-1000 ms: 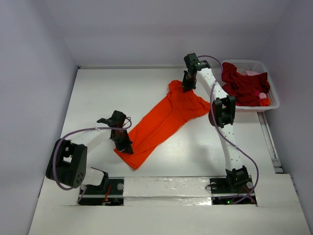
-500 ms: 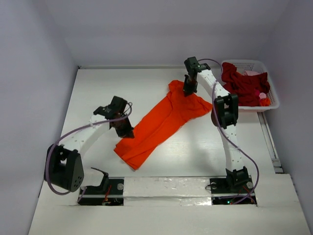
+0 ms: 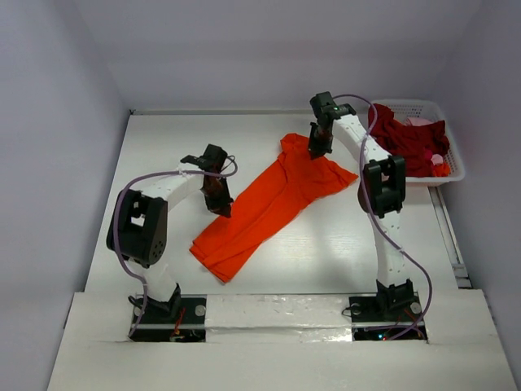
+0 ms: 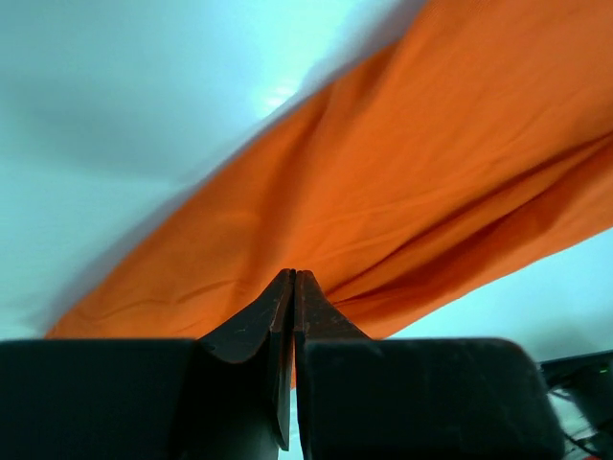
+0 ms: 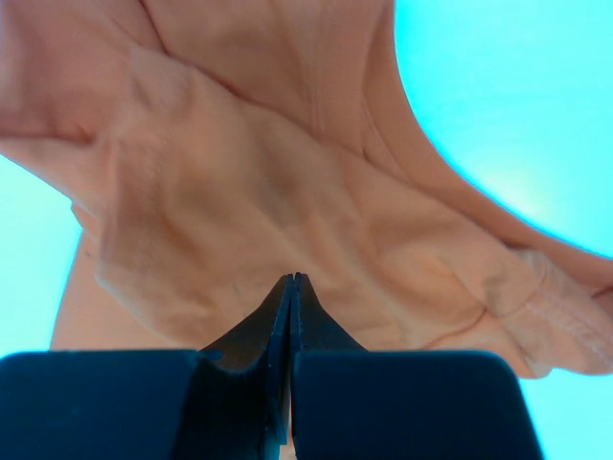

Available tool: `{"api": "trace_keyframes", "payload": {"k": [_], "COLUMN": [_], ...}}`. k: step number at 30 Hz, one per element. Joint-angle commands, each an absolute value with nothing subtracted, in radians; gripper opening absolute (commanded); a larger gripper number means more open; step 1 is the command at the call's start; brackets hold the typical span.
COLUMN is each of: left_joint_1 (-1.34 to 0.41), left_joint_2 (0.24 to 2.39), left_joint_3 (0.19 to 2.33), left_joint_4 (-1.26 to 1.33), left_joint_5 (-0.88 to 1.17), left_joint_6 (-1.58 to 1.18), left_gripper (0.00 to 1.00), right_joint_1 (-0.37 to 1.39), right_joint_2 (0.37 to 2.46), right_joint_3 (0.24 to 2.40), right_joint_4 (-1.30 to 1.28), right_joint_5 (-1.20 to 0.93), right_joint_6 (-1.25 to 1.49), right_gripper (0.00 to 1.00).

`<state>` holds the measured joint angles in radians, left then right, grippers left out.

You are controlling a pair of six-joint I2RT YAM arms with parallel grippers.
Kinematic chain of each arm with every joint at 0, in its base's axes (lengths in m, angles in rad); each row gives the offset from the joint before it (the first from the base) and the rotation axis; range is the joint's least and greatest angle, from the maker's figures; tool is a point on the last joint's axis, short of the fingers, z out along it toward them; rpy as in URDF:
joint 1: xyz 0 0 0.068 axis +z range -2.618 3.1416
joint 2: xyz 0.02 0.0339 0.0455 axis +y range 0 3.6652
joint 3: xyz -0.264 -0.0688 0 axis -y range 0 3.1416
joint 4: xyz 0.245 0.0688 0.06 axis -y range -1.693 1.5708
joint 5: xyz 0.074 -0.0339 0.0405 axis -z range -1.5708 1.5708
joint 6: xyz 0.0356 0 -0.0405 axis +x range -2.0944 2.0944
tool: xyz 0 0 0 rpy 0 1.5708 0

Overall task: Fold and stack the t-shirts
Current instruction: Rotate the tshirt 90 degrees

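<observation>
Left gripper (image 3: 221, 205) is clamped shut, fingertips pressed together with no gap showing in the left wrist view. It sits at the left long edge of the orange t-shirt (image 3: 269, 204), about midway along it. The wrist view has orange cloth right past the tips, but I can't tell whether any fabric is pinched between them. Right gripper (image 3: 317, 150) is also fully closed, tips together, pointing down onto the far end of the same shirt near the collar and sleeve area. The right wrist view shows wrinkled cloth and a seam just beyond the tips, and again I can't tell whether it has caught a fold. The shirt lies on the white table (image 3: 163, 147), stretched into a long diagonal strip from near-left to far-right. It looks doubled lengthwise, narrow at the near end and bunched wider at the far end, with one flap sticking out to the right. The white lattice basket (image 3: 458, 159) is at the far right of the table, just past the right flap of the orange shirt. It holds a heap of dark red t-shirts (image 3: 407, 145), with a pinkish one (image 3: 420, 122) showing behind them.
</observation>
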<state>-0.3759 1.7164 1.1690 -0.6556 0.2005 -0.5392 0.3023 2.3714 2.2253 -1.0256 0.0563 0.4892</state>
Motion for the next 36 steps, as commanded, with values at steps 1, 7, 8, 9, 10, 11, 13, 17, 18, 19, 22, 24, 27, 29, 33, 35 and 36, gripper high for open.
{"api": "trace_keyframes", "payload": {"k": [1, 7, 8, 9, 10, 11, 13, 17, 18, 19, 22, 24, 27, 29, 33, 35, 36], "left_joint_1": [-0.379, -0.379, -0.379, -0.379, -0.379, -0.379, -0.379, -0.388, -0.388, -0.4, -0.451, -0.481, -0.55, -0.584, -0.646, -0.669, -0.669], "left_joint_2": [1.671, 1.634, 1.635, 1.637, 1.635, 1.634, 1.628, 1.617, 1.608, 1.603, 1.589, 1.586, 1.569, 1.551, 1.514, 1.52, 1.535], "left_joint_3": [1.099, 0.945, 0.924, 0.907, 0.878, 0.864, 0.838, 0.799, 0.79, 0.769, 0.726, 0.71, 0.683, 0.652, 0.606, 0.589, 0.586], "left_joint_4": [-0.716, -0.678, -0.66, -0.652, -0.646, -0.628, -0.615, -0.606, -0.603, -0.6, -0.575, -0.568, -0.56, -0.554, -0.534, -0.522, -0.519], "left_joint_5": [0.19, 0.225, 0.241, 0.247, 0.25, 0.256, 0.262, 0.27, 0.276, 0.281, 0.316, 0.33, 0.359, 0.383, 0.429, 0.446, 0.451], "left_joint_6": [-0.476, -0.482, -0.483, -0.485, -0.489, -0.494, -0.497, -0.505, -0.508, -0.515, -0.543, -0.56, -0.595, -0.624, -0.661, -0.661, -0.655], "left_gripper": [0.0, 0.0, 0.0, 0.0, 0.0, 0.0, 0.0, 0.0, 0.0, 0.0, 0.0, 0.0, 0.0, 0.0, 0.0, 0.0, 0.0], "right_joint_1": [0.307, 0.307, 0.307, 0.307, 0.307, 0.307, 0.307, 0.307, 0.307, 0.307, 0.307, 0.316, 0.316, 0.316, 0.316, 0.316, 0.316], "right_joint_2": [2.405, 2.494, 2.509, 2.529, 2.533, 2.534, 2.533, 2.534, 2.539, 2.545, 2.58, 2.577, 2.573, 2.571, 2.569, 2.569, 2.569], "right_joint_3": [2.335, 2.488, 2.511, 2.534, 2.536, 2.533, 2.517, 2.526, 2.537, 2.551, 2.608, 2.602, 2.599, 2.603, 2.615, 2.614, 2.614], "right_joint_4": [-1.066, -1.155, -1.167, -1.175, -1.181, -1.18, -1.174, -1.161, -1.161, -1.169, -1.187, -1.18, -1.174, -1.164, -1.16, -1.157, -1.157], "right_joint_5": [0.081, 0.098, 0.101, 0.098, 0.095, 0.091, 0.084, 0.072, 0.068, 0.064, 0.051, 0.049, 0.048, 0.045, 0.034, 0.034, 0.035], "right_joint_6": [0.465, 0.459, 0.459, 0.457, 0.457, 0.459, 0.465, 0.472, 0.472, 0.472, 0.476, 0.476, 0.476, 0.477, 0.48, 0.482, 0.482], "right_gripper": [0.0, 0.0, 0.0, 0.0, 0.0, 0.0, 0.0, 0.0, 0.0, 0.0, 0.0, 0.0, 0.0, 0.0, 0.0, 0.0, 0.0]}}
